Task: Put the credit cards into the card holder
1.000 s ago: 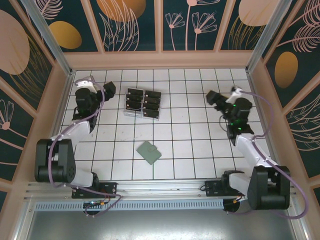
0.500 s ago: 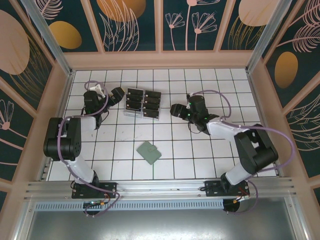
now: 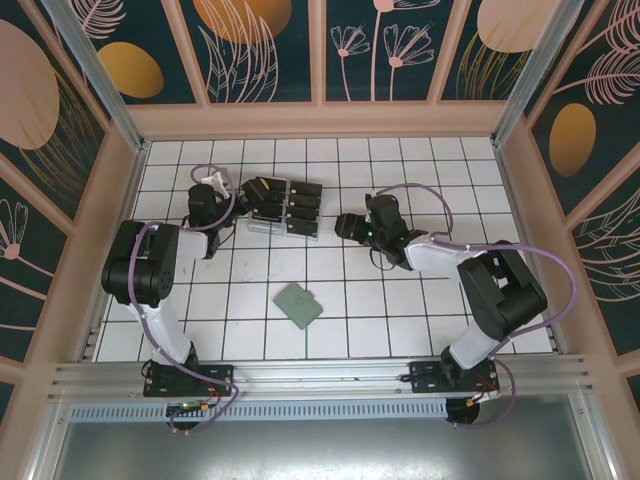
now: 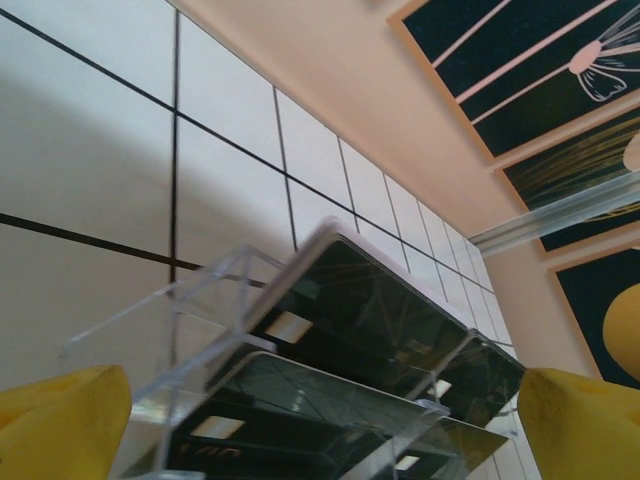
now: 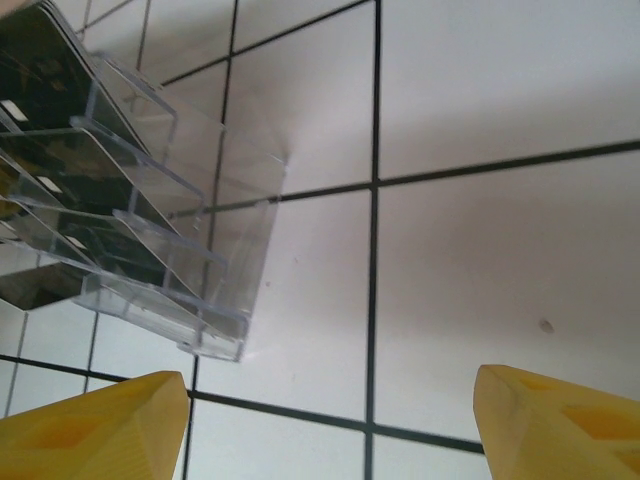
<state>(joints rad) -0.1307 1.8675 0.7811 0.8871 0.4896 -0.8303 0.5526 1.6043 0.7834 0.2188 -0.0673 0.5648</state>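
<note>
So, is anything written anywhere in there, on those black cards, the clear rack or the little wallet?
Nothing here can be read as text.
Black cards in the clear rack: pale patches and faint marks, too blurred to read.
Wallet: no writing visible from above.
Wall panels: flower and leaf drawings, no words.

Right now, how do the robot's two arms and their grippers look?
The left arm and the right arm have bulky black joints and white links, with purple cables running along them. The gripper fingers are yellow.
</note>
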